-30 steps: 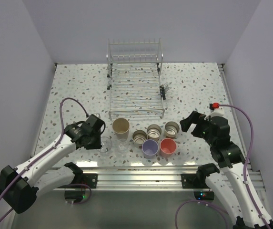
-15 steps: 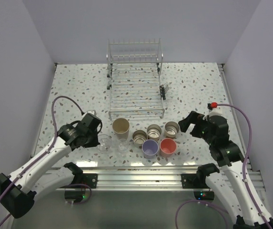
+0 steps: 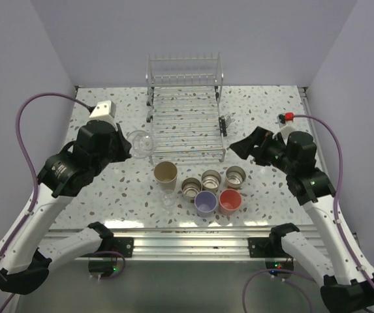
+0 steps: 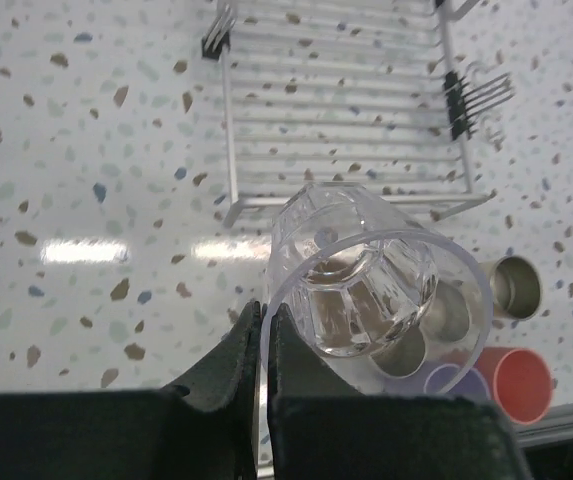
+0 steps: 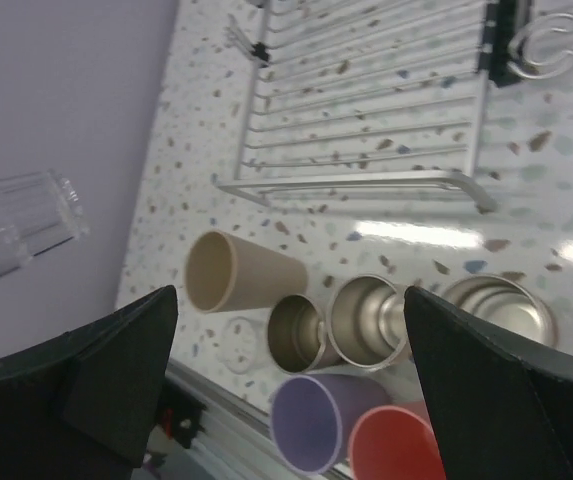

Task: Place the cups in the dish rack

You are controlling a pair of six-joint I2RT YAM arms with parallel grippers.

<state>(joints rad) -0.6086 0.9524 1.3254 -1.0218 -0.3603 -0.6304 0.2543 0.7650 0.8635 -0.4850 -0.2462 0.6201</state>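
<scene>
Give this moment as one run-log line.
left pincer: shut on clear cup, in air near dish rack | right pincer: open, empty | other cups: on table

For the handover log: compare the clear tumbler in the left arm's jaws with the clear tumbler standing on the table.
The held clear tumbler is pinched by its rim, aloft, in the left gripper; the standing clear tumbler is free. The held one lies tipped sideways; the standing one is upright by the beige cup. Both are transparent and outside the wire dish rack.
</scene>
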